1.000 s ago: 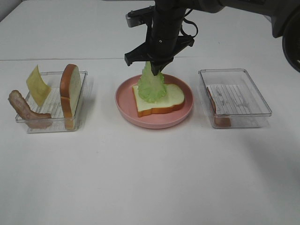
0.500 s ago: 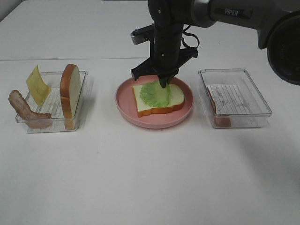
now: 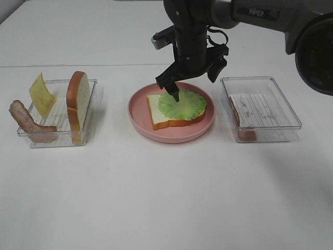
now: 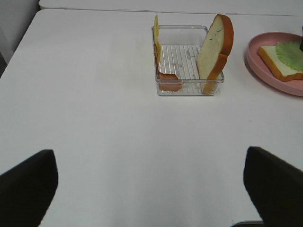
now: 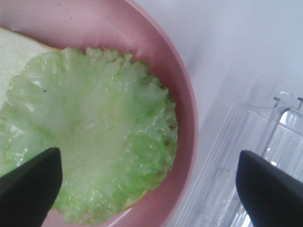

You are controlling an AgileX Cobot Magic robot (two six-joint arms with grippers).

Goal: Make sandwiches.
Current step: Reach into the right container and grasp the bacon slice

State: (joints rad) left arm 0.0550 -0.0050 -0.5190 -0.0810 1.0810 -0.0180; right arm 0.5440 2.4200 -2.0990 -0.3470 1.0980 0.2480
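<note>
Lying flat on bread slice (image 3: 157,109): lettuce leaf (image 3: 183,103).

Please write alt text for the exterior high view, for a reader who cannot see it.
The right hand hangs open over a lettuce leaf lying on a bread slice on a pink plate. A clear tray at left holds cheese, meat and upright bread; another tray stands at right.

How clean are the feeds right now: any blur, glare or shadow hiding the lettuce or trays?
Exterior high: even light, sharp, only faint shadows by the left tray and right tray; lettuce plain to see. Right wrist: lettuce very close and soft, with a glossy sheen; right gripper fingers are dark blurs. Left wrist: left tray sharp; left gripper fingers black and featureless.
</note>
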